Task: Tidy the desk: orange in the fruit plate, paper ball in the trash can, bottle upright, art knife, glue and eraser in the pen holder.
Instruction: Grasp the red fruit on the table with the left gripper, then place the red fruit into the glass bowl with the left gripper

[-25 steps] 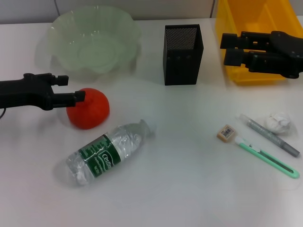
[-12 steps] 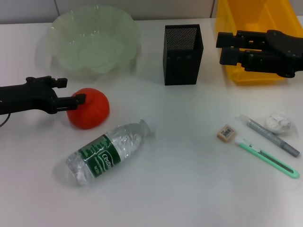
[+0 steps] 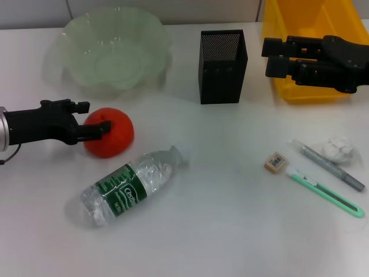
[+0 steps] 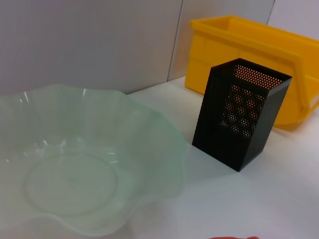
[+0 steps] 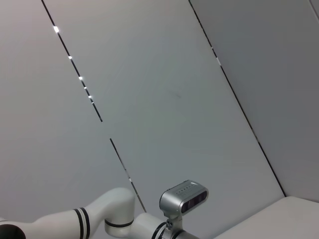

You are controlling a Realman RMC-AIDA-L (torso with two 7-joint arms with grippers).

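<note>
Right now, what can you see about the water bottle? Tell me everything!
The water bottle is clear, crinkly plastic with a green and white label around its middle. It lies on its side on the white desk, not upright yet, with its cap end pointing toward the far side. Nothing is holding it. The orange sits just beyond it, close to its neck but apart.

You can't see how the left pincer meets the orange: its tips cover the fruit's nine-o'clock side. In the left wrist view only a red sliver of it shows at the edge. The trash can is cut off at twelve and three o'clock, with the right pincer covering part of its front wall.
</note>
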